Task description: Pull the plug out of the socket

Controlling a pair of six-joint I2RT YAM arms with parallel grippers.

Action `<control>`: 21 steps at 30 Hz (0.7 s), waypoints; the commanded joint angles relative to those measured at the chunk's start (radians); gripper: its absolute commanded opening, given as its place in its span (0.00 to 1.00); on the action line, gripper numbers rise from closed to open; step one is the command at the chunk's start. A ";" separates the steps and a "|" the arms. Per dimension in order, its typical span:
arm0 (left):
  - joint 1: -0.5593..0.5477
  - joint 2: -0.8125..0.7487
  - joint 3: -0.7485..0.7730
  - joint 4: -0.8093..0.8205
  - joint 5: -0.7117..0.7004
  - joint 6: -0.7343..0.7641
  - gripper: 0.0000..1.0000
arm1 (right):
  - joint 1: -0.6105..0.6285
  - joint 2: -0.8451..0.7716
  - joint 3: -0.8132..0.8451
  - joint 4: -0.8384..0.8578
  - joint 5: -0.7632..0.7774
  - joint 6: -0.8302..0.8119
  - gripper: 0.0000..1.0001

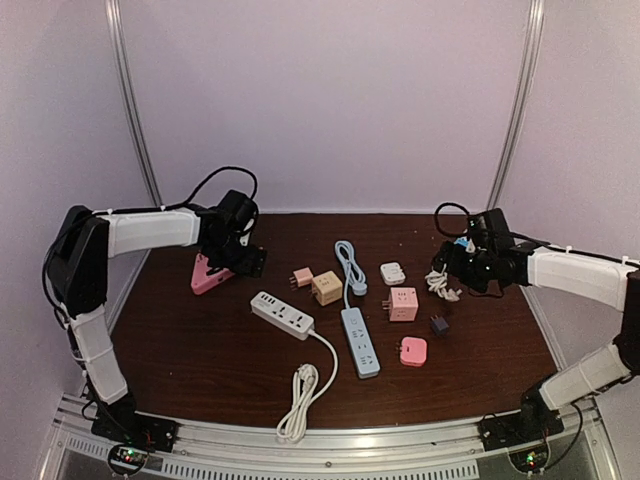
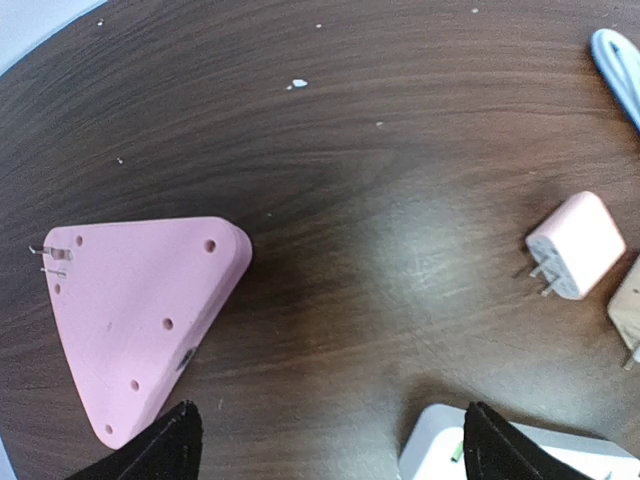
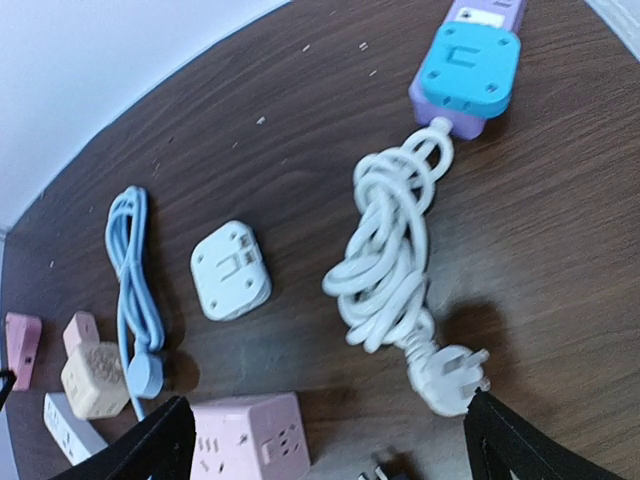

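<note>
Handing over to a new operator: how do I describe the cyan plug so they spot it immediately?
On the far right of the dark wooden table, a knotted white cable leads to a purple power strip. The cyan plug sits on that strip's end. It is the only cyan thing; the nearby white adapter and pink cube socket lie alone on the wood.

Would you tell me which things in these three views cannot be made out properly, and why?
Purple power strip: right wrist view, cut by the top edge, covered by the turquoise plug block.
Small dark plug: right wrist view, cut by the bottom edge; too small in the top view.
White power strip: left wrist view, cut by the bottom edge.
Pink triangular socket: top view, partly behind the left gripper.
</note>
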 commanded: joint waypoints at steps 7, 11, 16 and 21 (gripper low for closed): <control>-0.019 -0.232 -0.136 0.091 0.263 -0.038 0.98 | -0.266 0.257 0.244 0.056 0.053 -0.016 0.93; -0.039 -0.302 -0.170 0.090 0.302 -0.054 0.98 | -0.324 0.416 0.415 -0.010 0.081 -0.044 0.91; -0.048 -0.376 -0.211 0.091 0.321 -0.065 0.98 | -0.383 0.601 0.629 -0.123 0.081 -0.079 0.87; -0.048 -0.414 -0.220 0.081 0.327 -0.067 0.98 | -0.426 0.770 0.856 -0.244 0.059 -0.115 0.84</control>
